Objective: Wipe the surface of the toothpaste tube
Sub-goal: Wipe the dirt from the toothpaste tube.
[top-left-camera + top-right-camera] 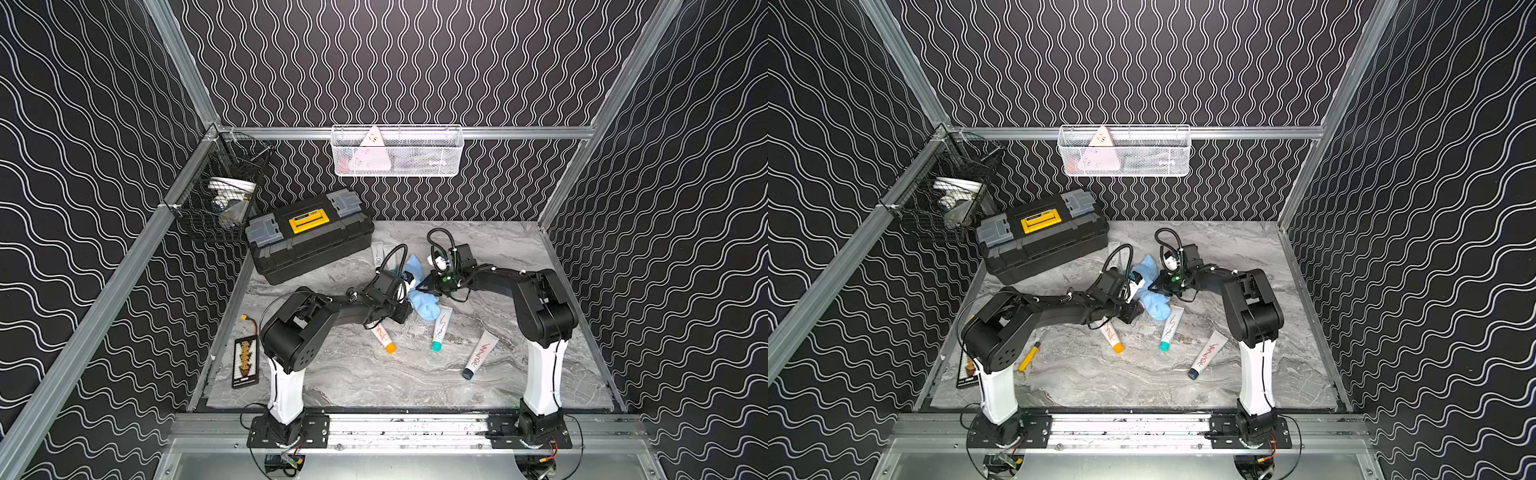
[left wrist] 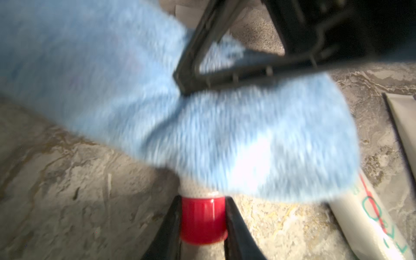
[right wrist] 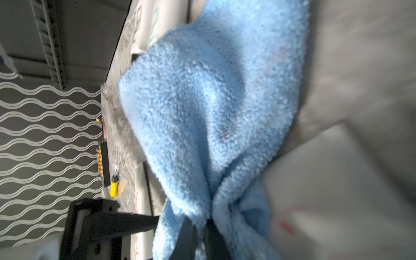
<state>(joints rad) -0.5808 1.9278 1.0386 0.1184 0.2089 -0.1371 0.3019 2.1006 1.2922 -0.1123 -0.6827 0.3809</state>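
In the left wrist view a white toothpaste tube with a red cap (image 2: pixel 202 219) sits between the black fingers of my left gripper (image 2: pixel 202 201), which is shut on the cap. A fluffy blue cloth (image 2: pixel 225 135) lies over the tube's body and hides most of it. My right gripper (image 3: pixel 200 222) is shut on a bunched fold of the cloth (image 3: pixel 202 101). In both top views the two grippers meet at the cloth (image 1: pixel 422 301) in the middle of the marble table, the left gripper (image 1: pixel 409 311) from the left and the right gripper (image 1: pixel 420 286) from the right.
Loose tubes lie nearer the front: orange-capped (image 1: pixel 382 336), teal-capped (image 1: pixel 440 330) and dark-capped (image 1: pixel 480 355). More tubes (image 1: pixel 378 253) lie behind the cloth. A black toolbox (image 1: pixel 309 232) stands at the back left. A battery board (image 1: pixel 245 361) and a yellow marker (image 1: pixel 1029 358) lie front left.
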